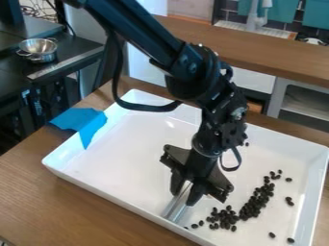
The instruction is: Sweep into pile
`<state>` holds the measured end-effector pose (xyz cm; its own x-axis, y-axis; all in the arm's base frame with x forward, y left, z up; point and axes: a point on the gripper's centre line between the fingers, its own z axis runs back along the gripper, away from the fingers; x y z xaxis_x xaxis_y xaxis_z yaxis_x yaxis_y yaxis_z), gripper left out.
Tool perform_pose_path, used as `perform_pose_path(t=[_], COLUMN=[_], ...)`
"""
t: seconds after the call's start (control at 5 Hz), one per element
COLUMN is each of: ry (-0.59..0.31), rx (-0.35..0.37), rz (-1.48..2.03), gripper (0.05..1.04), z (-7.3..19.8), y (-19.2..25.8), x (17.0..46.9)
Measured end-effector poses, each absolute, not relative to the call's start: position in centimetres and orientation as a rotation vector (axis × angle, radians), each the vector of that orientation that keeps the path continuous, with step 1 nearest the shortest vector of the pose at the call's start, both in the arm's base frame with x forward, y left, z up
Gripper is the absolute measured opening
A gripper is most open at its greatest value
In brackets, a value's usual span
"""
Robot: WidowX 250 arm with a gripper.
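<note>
My black gripper [183, 196] hangs down over the white tray [122, 153], near the tray's front wall, and is shut on a silvery metal tool [177, 205]. The tool slants down to the tray floor beside the front wall. Right of it lie many small black beans [255, 202], bunched in a band that runs from the front wall toward the right side. A few single beans lie apart near the right wall and in the front right corner, and some are close to the tool's lower end.
Blue cloth or tape [83, 123] hangs over the tray's left rim. The tray stands on a wooden table [77, 211]. A metal bowl sits on a dark surface at the upper left, and a wooden counter [270, 50] runs behind.
</note>
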<state>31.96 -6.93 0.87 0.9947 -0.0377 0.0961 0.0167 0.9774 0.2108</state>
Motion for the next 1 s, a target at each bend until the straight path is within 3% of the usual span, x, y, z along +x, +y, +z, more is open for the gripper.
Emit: perform_pose_path(t=[0.6, 1.0], ry=[-0.046, -0.017], rx=[0.189, 0.186], rz=[0.017, 0.081], gripper=[0.328, 0.328], z=[0.9, 0.5], y=[-11.1, -13.0], x=[31.6, 32.9])
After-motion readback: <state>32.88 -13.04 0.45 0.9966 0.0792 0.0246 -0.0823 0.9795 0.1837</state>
